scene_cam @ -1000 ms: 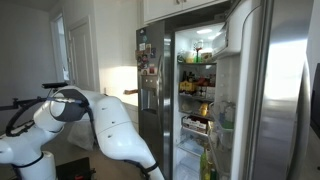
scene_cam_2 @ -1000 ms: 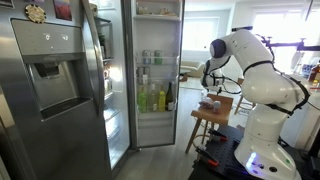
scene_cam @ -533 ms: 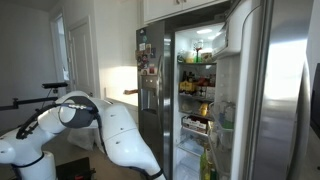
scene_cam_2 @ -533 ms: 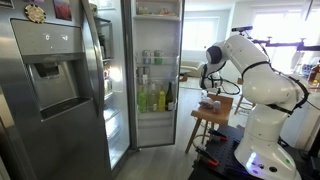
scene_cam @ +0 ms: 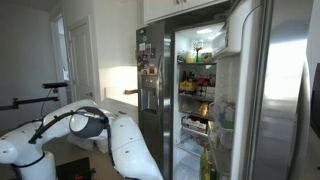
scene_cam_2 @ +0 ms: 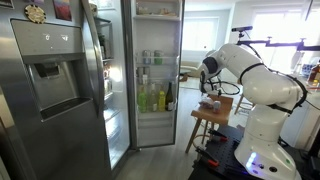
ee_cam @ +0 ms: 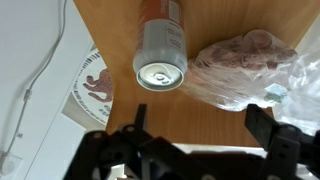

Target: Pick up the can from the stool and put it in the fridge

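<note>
Red-and-silver can [ee_cam: 160, 50] reads clearly only in the wrist view, beyond the spread-apart claw [ee_cam: 200, 122].

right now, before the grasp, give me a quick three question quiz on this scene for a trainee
1. True or false: the gripper is shut on the can.
2. What lies beside the can on the stool? A) a clear bag B) a mug C) a spoon
3. Fill in: in both exterior views, one door of the fridge stands ___, showing lit shelves.

Key: 1 false, the jaws are spread and empty, short of the can; 2 A; 3 open.
</note>
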Available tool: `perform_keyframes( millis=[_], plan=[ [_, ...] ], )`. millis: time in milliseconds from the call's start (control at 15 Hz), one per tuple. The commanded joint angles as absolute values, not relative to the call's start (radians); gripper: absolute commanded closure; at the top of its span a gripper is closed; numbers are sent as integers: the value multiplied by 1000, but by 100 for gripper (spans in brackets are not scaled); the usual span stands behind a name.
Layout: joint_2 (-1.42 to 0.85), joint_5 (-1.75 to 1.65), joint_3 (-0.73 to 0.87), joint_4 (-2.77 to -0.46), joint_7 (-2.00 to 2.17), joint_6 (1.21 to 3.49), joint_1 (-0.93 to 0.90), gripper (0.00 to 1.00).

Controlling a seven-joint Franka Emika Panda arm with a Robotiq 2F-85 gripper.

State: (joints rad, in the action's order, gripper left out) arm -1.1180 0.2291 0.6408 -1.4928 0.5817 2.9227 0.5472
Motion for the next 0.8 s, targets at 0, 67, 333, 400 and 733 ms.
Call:
perform_keyframes(
  millis=[0,67,333,400,733],
  plan=[
    [-1202,232,708,-1397,629,2837,525,0],
    [-1218,227,718,-1378,637,2816,525,0],
    [-1270,202,746,-1301,648,2729,532,0],
    [-1281,194,750,-1283,653,2707,536,0],
    [-1328,159,767,-1193,675,2592,559,0]
  ],
)
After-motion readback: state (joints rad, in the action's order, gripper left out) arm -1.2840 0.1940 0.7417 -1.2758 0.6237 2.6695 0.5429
